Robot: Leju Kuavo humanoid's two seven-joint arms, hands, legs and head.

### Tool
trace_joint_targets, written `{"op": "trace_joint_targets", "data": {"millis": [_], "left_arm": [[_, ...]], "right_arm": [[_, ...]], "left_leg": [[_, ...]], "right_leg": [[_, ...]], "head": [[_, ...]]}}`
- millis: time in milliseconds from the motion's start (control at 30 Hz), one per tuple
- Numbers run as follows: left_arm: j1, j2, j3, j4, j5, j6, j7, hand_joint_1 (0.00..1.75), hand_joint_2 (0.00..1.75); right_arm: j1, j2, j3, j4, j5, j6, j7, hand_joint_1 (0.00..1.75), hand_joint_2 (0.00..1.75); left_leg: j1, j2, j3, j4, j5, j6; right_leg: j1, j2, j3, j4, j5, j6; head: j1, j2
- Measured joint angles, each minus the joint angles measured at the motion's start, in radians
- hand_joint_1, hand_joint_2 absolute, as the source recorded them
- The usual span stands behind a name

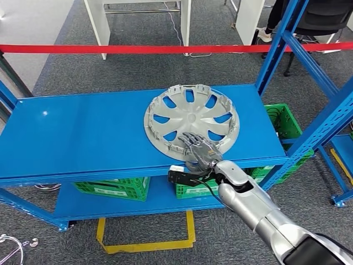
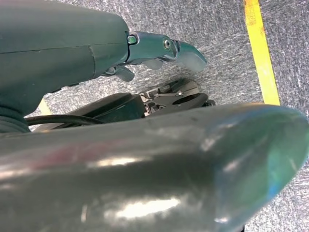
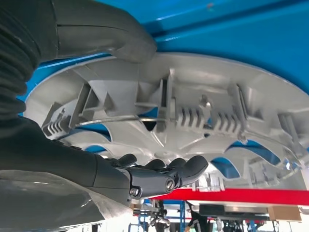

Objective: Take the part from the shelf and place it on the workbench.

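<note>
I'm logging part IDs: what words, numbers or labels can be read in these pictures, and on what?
None can be read.
Green crates under the blue shelf: pale marks along the front, too small and blurred to read.
Hubcap: no lettering or logo shows in the head or right wrist views.
Right hand: no marking shows.

A silver plastic wheel cover (image 1: 191,118) lies on the blue metal shelf's (image 1: 75,138) right half. The right hand (image 1: 199,150) rests over its near rim. Green plastic crates (image 1: 116,189) sit on the tier below.
</note>
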Motion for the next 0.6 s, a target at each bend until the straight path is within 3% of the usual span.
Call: {"op": "trace_joint_targets", "data": {"millis": [600], "left_arm": [[0.000, 0.000, 0.000, 0.000, 0.011, -0.001, 0.011, 0.00, 0.00]], "right_arm": [[-0.038, 0.000, 0.000, 0.074, -0.016, 0.035, -0.008, 0.00, 1.75]], "left_leg": [[0.000, 0.000, 0.000, 0.000, 0.000, 0.000]], "right_leg": [[0.000, 0.000, 0.000, 0.000, 0.000, 0.000]], "head": [[0.000, 0.000]]}}
